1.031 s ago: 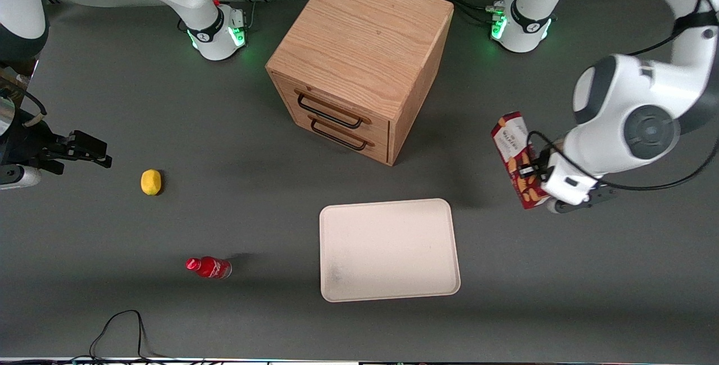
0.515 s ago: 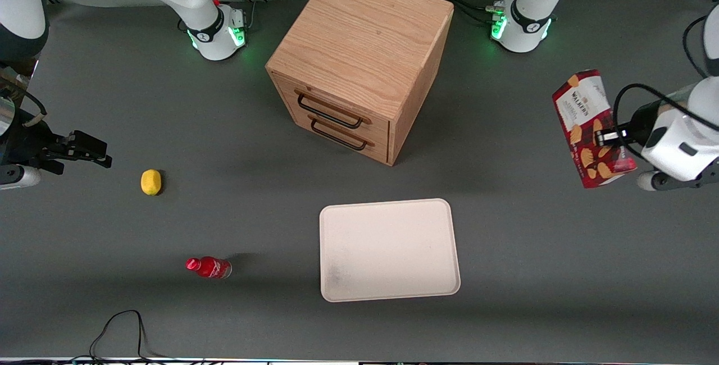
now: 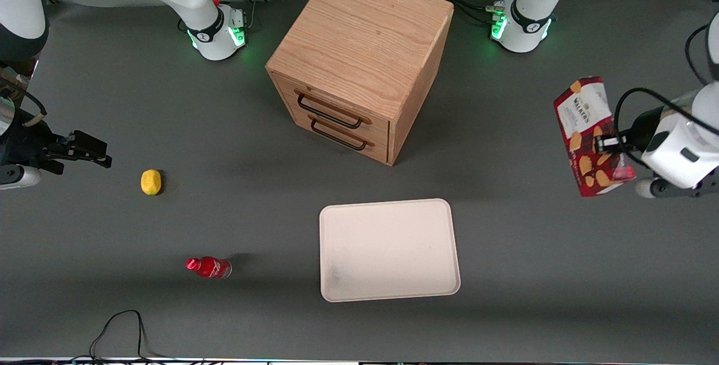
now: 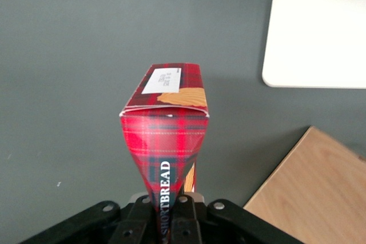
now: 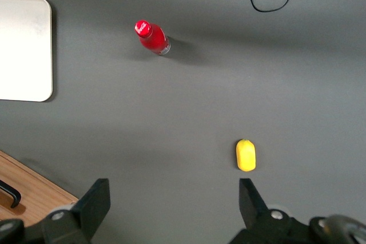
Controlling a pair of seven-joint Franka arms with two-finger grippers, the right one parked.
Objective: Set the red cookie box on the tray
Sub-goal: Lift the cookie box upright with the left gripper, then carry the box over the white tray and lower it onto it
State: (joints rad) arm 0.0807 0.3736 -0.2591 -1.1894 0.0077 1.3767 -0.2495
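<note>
I take the tray [image 3: 389, 250] as my reference: a flat, cream-white rectangle with rounded corners and a low rim, lying on the matte dark-grey table [image 3: 224, 129], with a faint grey smudge near one corner.

The gripper [image 3: 609, 144] hangs in the air toward the working arm's end of the table from the tray, well apart from it and somewhat farther from the front camera. Its black fingers are clenched on the red cookie box [image 3: 592, 136], which is lifted clear of the table and tilted. The box is a long, narrow cardboard carton in dark-red tartan with a white label at its upper end and tan biscuit pictures lower down. In the wrist view I see the box [image 4: 166, 141] pinched so hard at the fingers [image 4: 150, 221] that its walls fold in to a thin edge, where white lettering reads "BREAD"; I cannot quite tell how deep the crease runs.

Farther from the front camera than the tray stands an oak cabinet [image 3: 359, 62], a grained wooden cube with two drawers and dark wire handles. Toward the parked arm's end from the tray stand a small glossy red bottle [image 3: 209, 267] and, farther off, a smooth yellow lemon [image 3: 150, 181].
</note>
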